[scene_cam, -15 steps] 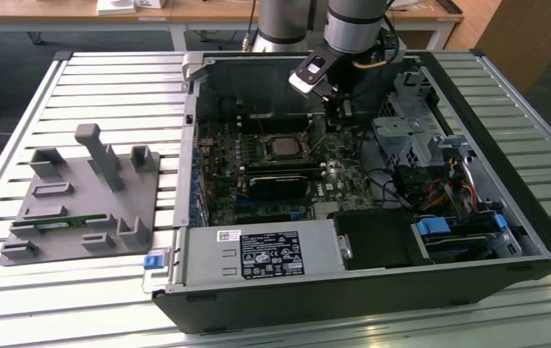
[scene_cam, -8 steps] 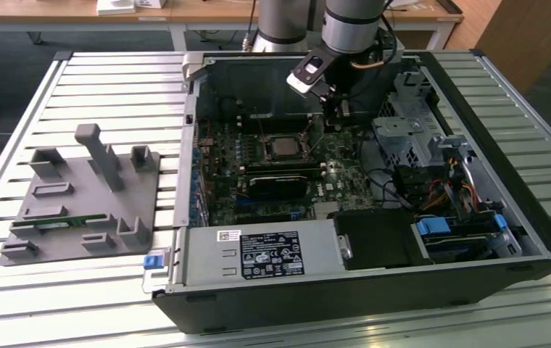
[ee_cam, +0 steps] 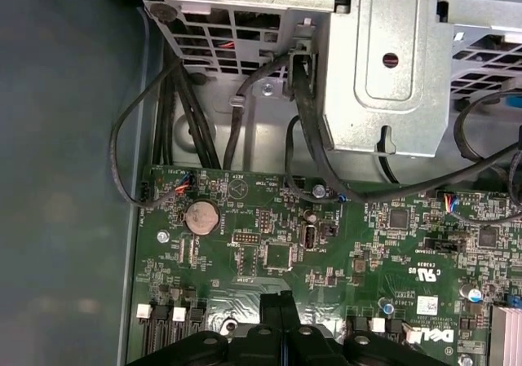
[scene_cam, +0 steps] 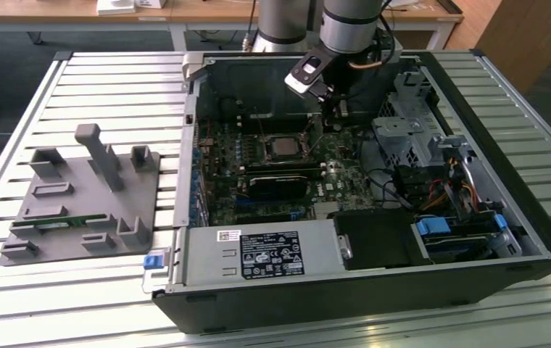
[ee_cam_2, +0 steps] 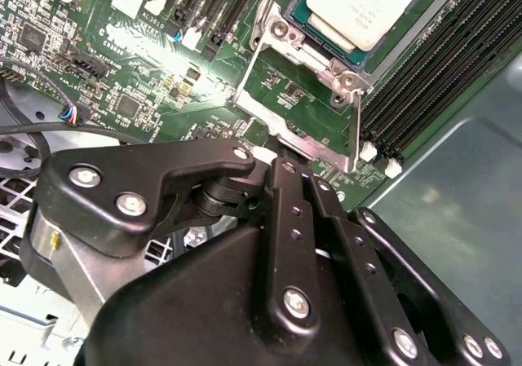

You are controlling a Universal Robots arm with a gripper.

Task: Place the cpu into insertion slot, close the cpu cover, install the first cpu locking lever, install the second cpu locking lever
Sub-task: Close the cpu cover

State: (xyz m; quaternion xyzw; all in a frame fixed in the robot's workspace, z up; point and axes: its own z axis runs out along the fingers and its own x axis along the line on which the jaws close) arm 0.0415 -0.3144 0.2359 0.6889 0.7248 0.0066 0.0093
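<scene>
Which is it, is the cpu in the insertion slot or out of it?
In. In the second wrist view the cpu lies flat, pale face up, inside the silver rim of the insertion slot.

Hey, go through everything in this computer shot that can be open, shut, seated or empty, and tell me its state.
cpu: seated face up in the socket, uncovered.
insertion slot: filled, holding the cpu.
cpu cover: swung open, off the cpu.
gripper: jaws shut, tip close by the cover's free edge.
computer case: side open, motherboard exposed.
</scene>
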